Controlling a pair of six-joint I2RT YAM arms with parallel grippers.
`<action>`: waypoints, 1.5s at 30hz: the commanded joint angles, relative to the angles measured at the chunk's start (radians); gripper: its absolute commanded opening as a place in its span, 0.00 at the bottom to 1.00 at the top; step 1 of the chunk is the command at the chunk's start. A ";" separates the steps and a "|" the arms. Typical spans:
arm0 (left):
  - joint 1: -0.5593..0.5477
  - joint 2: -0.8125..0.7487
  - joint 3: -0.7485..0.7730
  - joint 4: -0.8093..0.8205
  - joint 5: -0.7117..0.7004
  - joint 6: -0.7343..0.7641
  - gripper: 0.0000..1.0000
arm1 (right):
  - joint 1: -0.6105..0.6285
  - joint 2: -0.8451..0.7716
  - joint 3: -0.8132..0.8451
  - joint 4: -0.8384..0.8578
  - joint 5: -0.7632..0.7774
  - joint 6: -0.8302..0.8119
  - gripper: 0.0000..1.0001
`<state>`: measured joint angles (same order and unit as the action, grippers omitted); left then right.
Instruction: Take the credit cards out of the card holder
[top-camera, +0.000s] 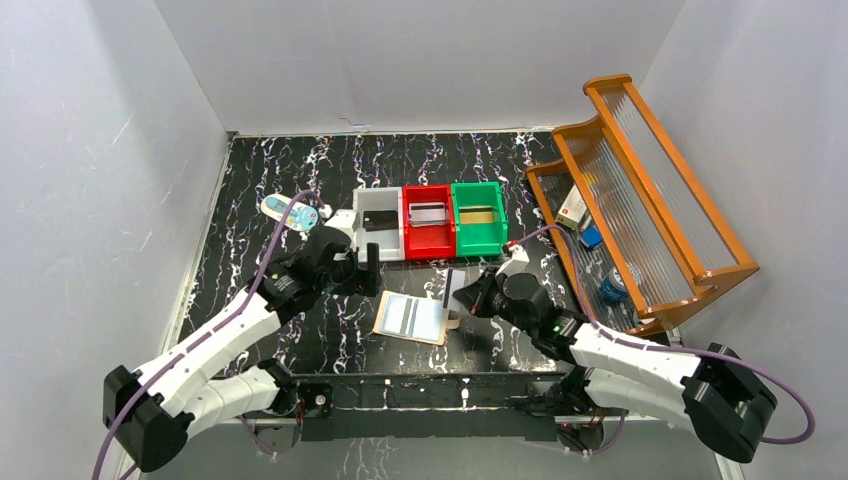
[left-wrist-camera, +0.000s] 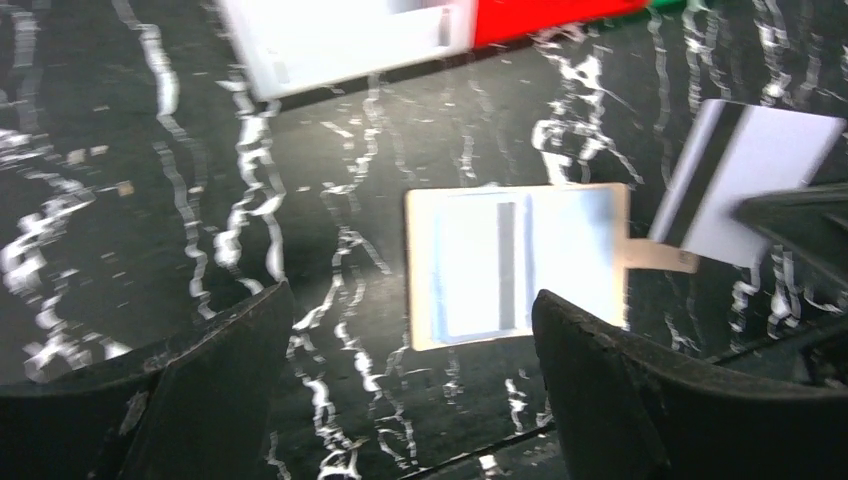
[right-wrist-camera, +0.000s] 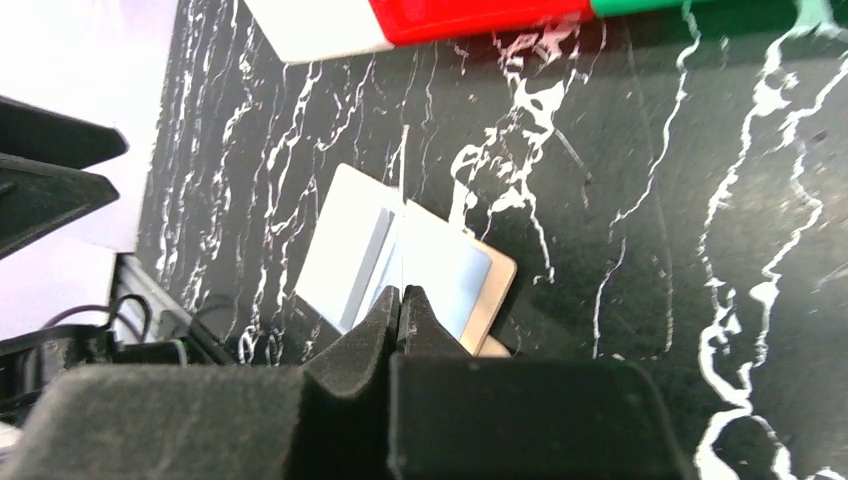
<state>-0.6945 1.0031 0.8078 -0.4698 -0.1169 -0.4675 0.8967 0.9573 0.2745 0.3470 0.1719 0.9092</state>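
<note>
Left gripper (top-camera: 360, 270): I read its fingers (left-wrist-camera: 225, 375) as spread wide apart with nothing between them. It hangs over the table just to the far left of the card holder, near the bins.

Right gripper (top-camera: 462, 295): fingers pressed together, clamped on the held card. It sits just to the right of the card holder.

Held card (left-wrist-camera: 745, 185): a thin flat plastic card, white-faced with a dark stripe along one side. It is clear of the pockets, raised and tilted. The right wrist view shows it edge-on as a thin pale line.

Card holder (top-camera: 412, 318): a small beige-tan bifold wallet lying open and flat on the black marbled table (top-camera: 270, 160), pale grey-blue pockets up, between the two grippers. Its snap tab points right. A grey band crosses its middle; I cannot tell whether that is a card or the fold.

White bin (top-camera: 377, 222): leftmost of three plastic bins in a row beyond the card holder. It contains a black card (top-camera: 380, 221).

Red bin (top-camera: 428, 238): the middle bin. It contains a silvery-grey card (top-camera: 428, 213).

Green bin (top-camera: 477, 236): the rightmost bin. It contains a gold card (top-camera: 478, 215).

Wooden rack (top-camera: 640, 190): an orange-brown rack at the far right, with small boxes inside.
</note>
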 joint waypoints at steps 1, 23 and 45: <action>0.014 -0.070 0.033 -0.160 -0.304 0.006 0.93 | -0.002 -0.040 0.117 -0.058 0.094 -0.195 0.00; 0.375 -0.155 -0.118 -0.011 -0.180 0.045 0.98 | -0.002 0.471 0.679 -0.233 0.191 -1.275 0.00; 0.375 -0.167 -0.125 -0.023 -0.253 0.012 0.98 | -0.058 0.867 0.945 -0.223 0.180 -1.646 0.00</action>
<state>-0.3237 0.8597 0.6945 -0.4980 -0.3447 -0.4500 0.8570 1.8042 1.1481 0.0601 0.3531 -0.6418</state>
